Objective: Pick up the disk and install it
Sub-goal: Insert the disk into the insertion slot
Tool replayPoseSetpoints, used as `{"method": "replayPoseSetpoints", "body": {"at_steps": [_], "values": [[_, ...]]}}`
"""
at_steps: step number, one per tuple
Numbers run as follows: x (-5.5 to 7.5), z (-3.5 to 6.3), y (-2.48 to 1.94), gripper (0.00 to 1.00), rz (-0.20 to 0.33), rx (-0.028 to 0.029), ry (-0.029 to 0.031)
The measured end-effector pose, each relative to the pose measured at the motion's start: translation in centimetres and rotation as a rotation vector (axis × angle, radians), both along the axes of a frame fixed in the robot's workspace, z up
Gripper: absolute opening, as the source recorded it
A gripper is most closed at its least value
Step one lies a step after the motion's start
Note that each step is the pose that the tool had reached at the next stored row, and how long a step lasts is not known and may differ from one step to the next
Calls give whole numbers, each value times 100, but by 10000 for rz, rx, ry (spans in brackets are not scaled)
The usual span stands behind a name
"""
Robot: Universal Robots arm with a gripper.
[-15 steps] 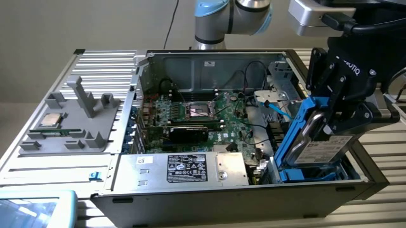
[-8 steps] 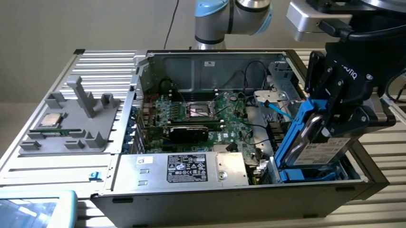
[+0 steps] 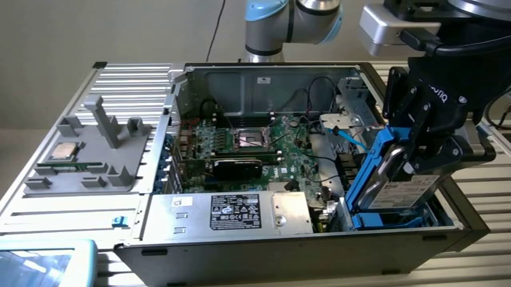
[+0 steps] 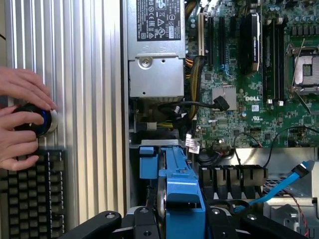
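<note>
Pickup was done; gripper [image 3: 417, 160] jaws were clamped on the disk [image 3: 401, 192]; below them it entered the case [image 3: 279, 251]; seating looked unfinished.

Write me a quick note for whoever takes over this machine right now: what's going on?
Claw: shut on the disk, holding it on edge, steeply tilted.
Disk: its lower end is down in the open computer case, in the corner on the exterior view's right.
Done: the disk is picked up and is at the case.
Left: the disk is not yet seated flat in place.
</note>
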State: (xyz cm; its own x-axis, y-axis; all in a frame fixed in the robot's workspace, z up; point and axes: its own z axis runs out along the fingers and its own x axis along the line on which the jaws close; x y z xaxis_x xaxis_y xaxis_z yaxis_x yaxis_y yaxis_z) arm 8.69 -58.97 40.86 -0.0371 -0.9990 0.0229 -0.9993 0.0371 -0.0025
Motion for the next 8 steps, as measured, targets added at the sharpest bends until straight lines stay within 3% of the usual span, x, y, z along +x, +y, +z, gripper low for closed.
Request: {"method": "replayPoseSetpoints", "body": {"at_steps": [8], "values": [[1,-6,14,37,19,15,-1]]}}
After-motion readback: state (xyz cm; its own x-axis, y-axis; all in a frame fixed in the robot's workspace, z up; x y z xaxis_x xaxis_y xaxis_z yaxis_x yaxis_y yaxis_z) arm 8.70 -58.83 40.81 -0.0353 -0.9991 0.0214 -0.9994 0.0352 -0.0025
